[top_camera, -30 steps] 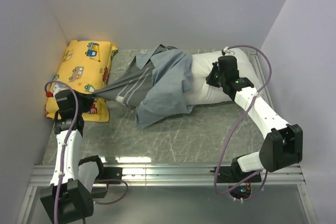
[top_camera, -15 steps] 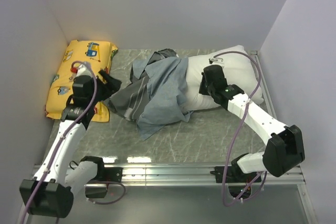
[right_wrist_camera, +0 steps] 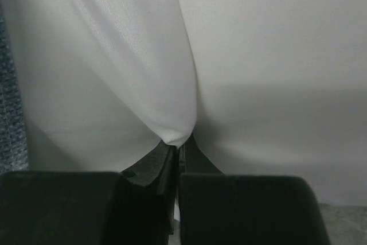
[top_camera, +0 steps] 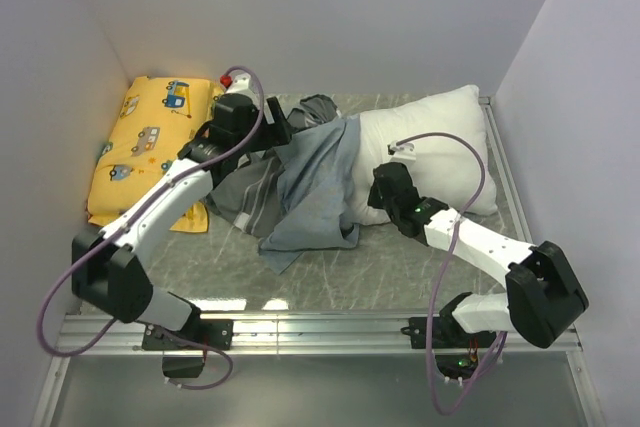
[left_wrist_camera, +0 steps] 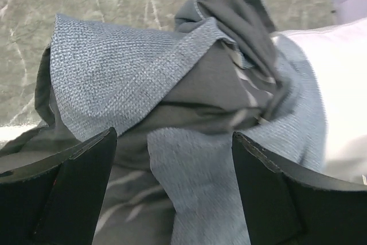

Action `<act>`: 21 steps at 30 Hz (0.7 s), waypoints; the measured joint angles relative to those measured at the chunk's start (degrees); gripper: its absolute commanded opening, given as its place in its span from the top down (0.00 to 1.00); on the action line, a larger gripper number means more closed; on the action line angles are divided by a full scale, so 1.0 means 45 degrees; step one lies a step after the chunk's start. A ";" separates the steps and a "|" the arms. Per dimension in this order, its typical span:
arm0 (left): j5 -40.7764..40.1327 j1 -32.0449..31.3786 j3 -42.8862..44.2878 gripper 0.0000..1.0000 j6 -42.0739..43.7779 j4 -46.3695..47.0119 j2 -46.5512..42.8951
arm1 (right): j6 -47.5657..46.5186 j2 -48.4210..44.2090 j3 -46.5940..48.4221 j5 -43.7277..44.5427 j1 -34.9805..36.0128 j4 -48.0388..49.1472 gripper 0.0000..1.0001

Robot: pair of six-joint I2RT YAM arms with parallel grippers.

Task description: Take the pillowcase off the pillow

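Observation:
The dark grey striped pillowcase (top_camera: 300, 187) lies bunched, its blue-grey inner side up, over the left end of the white pillow (top_camera: 430, 142). My left gripper (top_camera: 282, 133) hovers open just above the bunch. In the left wrist view the folded pillowcase (left_wrist_camera: 189, 96) fills the space below and between the spread fingers (left_wrist_camera: 63, 187), and nothing is pinched in the left gripper (left_wrist_camera: 174, 137). My right gripper (top_camera: 381, 183) sits at the pillow's front side. It is shut on a small pinch of the white pillow (right_wrist_camera: 172, 73) cloth, seen at the right gripper (right_wrist_camera: 179, 143) tips.
A yellow cushion (top_camera: 155, 152) printed with cartoon vehicles lies at the far left against the wall. Walls close in the table (top_camera: 400, 267) at the left, back and right. A metal rail (top_camera: 320, 325) runs along the near edge.
My left gripper opened, let go of the pillowcase end near the yellow cushion, and swung right and back over the bunch. The right gripper, still shut, moved forward and left with the pillow.

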 measured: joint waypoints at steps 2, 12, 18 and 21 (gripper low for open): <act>-0.0121 0.0005 0.0316 0.15 0.0136 -0.0107 0.0675 | 0.0160 0.0141 -0.0117 0.0092 0.0063 0.0393 1.00; -0.0855 -0.0010 0.2676 0.20 0.0840 -0.0374 0.2735 | 0.0432 0.0520 -0.0107 0.0219 0.0262 0.1078 1.00; -0.0947 0.0029 0.4328 0.28 0.1117 -0.0661 0.4478 | 0.0481 0.0529 -0.0107 0.0262 0.0267 0.1088 1.00; -0.0986 0.0039 0.4896 0.50 0.1229 -0.0971 0.5076 | 0.0515 0.0529 -0.0107 0.0262 0.0267 0.1083 1.00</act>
